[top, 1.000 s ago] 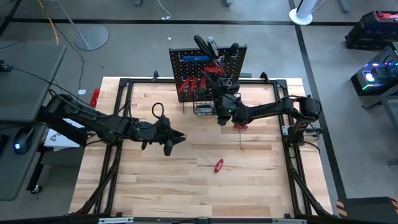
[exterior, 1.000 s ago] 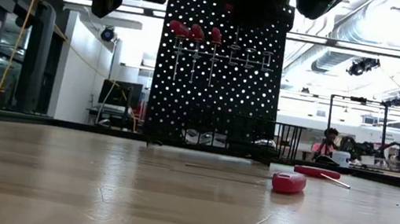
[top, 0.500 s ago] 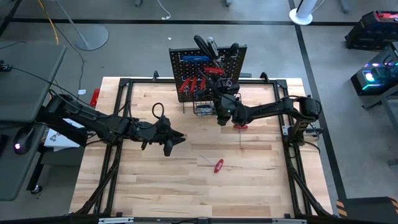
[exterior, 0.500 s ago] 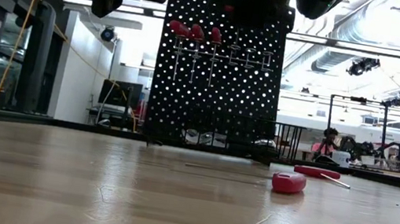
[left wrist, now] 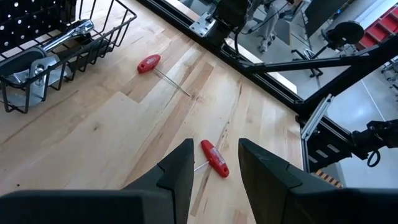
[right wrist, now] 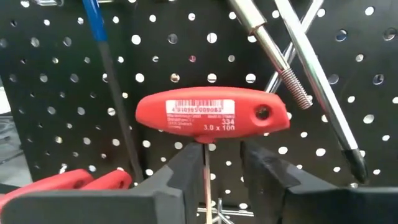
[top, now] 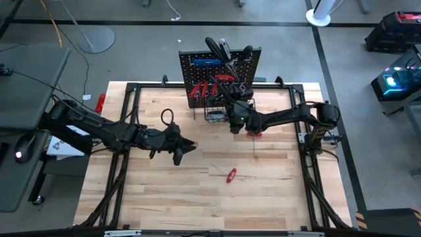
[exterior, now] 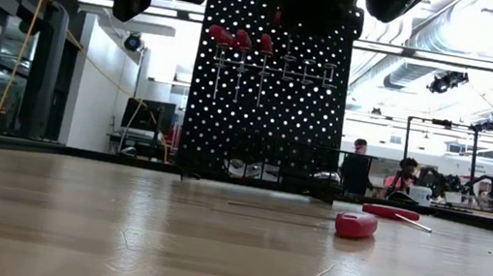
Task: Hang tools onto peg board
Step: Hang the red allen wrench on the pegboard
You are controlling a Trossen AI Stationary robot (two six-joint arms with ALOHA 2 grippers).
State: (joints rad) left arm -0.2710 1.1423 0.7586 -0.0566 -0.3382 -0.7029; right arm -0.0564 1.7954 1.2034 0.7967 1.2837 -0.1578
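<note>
Although the low view cuts both arms off at its top edge, the other views fill in most of the scene. The right hand [right wrist: 211, 165] sits close against the peg board [top: 197, 69], its fingers apart on either side of the thin shaft of a red T-handle key [right wrist: 211, 117]. That key hangs against the board; whether the fingers touch the shaft cannot be told. From above, the right hand [top: 235, 117] covers part of the peg board, so the hanging key is hard to pick out there.

The left hand [left wrist: 214, 163] hovers over the middle of the desk [top: 158, 191], well apart from the board, fingers apart and holding nothing. Two more red T-handle keys lie on the desk: one [top: 231, 175] near its centre, another [top: 254, 133] just beside the right arm. In the basket a silver ratchet wrench [left wrist: 65, 34] lies partly hidden by the wire.

Compared with a second ago, the arms have not visibly shifted, and a person [exterior: 354, 169] now stands in the room behind.
</note>
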